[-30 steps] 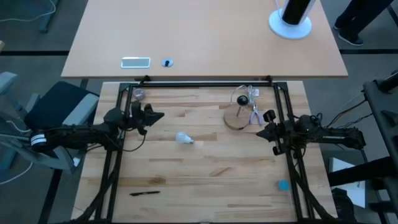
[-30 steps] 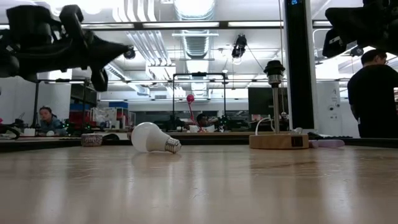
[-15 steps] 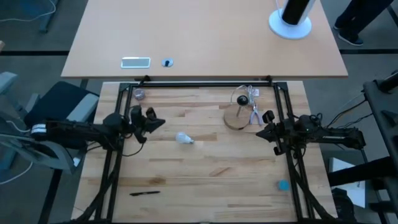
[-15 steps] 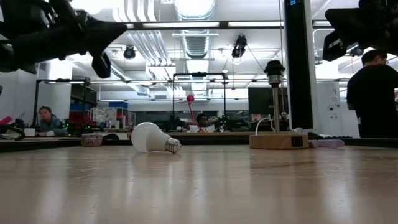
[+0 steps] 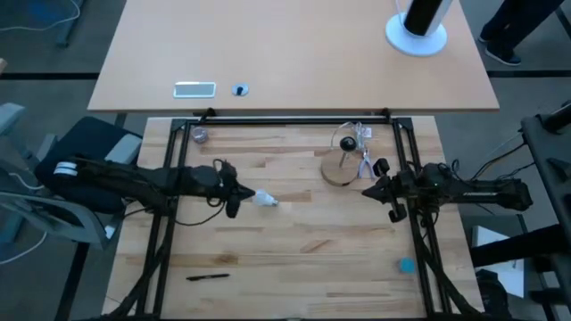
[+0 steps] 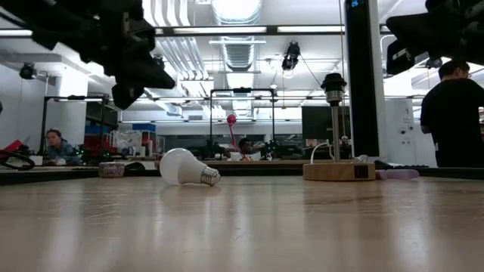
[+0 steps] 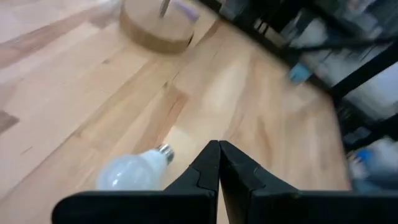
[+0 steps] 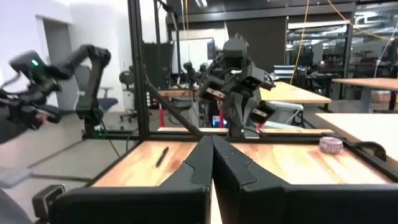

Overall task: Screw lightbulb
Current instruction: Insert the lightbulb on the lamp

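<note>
You had the small white frosted lightbulb [image 5: 263, 198] lying on its side on the light wooden plank tabletop [image 5: 303, 241], grey screw end toward the round wooden disc with the black socket post [image 5: 343, 168]. Bulb and disc were well apart.

Your left hand [image 5: 234, 193] sat just beside the bulb's rounded end, fingers pressed together, gripping nothing. In the low view it hung above the tabletop, clear of the bulb [image 6: 185, 167]. In the left wrist view the closed fingertips [image 7: 218, 163] pointed past the bulb [image 7: 132, 172], with the disc [image 7: 155, 28] farther off.

Your right hand [image 5: 385, 185] was at the right side of the tabletop, near the disc, also pressed together and empty.

Other items on the tabletop: a black pen [image 5: 207, 276] near the front left, a small blue piece [image 5: 406, 265] at front right.

A person in dark clothes [image 6: 454, 121] stood beyond the tabletop.
</note>
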Robot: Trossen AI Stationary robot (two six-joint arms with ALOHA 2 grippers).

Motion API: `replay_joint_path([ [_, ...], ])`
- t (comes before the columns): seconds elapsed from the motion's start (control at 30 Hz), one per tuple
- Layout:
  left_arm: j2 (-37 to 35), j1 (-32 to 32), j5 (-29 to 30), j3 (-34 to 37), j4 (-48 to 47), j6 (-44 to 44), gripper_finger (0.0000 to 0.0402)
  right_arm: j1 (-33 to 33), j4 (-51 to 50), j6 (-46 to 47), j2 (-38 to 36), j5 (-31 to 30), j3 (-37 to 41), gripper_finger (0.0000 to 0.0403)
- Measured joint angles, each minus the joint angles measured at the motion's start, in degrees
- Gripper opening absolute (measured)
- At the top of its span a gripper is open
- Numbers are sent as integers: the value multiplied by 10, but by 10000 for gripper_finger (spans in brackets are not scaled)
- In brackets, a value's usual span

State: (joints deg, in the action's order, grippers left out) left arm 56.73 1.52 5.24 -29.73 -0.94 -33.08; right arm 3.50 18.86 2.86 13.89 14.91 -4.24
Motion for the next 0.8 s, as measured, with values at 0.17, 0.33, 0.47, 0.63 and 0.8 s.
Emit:
replay_joint_path([
  [0.17, 37, 1, 28, -59, -114, 23, 0, 0, -1, -47, 104, -16, -60, 0],
  [0.33, 58, 3, 43, -65, -133, 20, 0, 0, -6, -73, 209, -33, -116, 0],
  [0.47, 72, 9, 43, -61, -116, 19, 0, 0, -15, -90, 292, -64, -154, 0],
  [0.63, 93, 9, 69, -57, -152, 9, 0, 0, -21, -95, 398, -76, -213, 0],
  [0.8, 118, 9, 78, -45, -156, 4, 0, 0, -32, -94, 496, -76, -269, 0],
])
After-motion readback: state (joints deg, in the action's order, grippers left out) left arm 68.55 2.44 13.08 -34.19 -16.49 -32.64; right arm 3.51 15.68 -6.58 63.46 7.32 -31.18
